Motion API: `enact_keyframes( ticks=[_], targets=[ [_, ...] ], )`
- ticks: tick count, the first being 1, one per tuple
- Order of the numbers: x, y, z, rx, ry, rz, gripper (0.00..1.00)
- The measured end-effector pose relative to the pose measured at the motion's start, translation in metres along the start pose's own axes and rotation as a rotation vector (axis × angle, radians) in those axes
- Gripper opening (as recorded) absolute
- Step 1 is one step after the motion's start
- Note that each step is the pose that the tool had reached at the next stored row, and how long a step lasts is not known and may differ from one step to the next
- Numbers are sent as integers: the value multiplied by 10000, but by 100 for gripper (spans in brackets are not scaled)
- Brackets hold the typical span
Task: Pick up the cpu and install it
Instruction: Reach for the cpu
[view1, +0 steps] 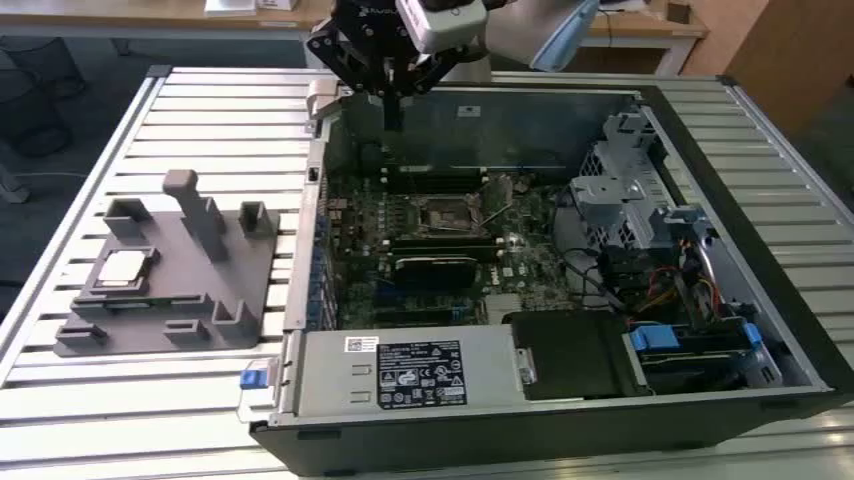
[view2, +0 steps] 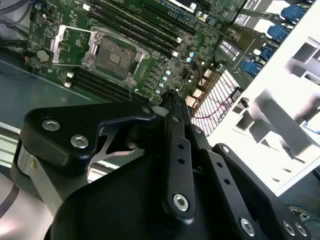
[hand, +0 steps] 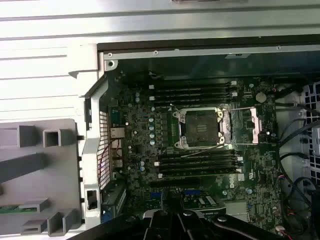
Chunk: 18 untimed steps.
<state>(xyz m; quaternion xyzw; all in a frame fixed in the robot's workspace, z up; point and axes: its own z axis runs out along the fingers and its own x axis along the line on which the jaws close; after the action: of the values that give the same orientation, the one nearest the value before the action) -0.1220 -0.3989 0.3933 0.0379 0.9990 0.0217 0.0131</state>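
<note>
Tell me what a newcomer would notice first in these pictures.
The open computer case dominates the slatted table, its green motherboard showing an empty socket. The black gripper hangs over the case's far edge in the exterior view, holding nothing. At the exterior view's left, the silver cpu lies on a grey holder.
</note>
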Motion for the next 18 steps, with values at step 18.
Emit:
enact_keyframes(
  ticks=[18],
  targets=[
    [88,-7,0,-1,0,0,11]
  ],
)
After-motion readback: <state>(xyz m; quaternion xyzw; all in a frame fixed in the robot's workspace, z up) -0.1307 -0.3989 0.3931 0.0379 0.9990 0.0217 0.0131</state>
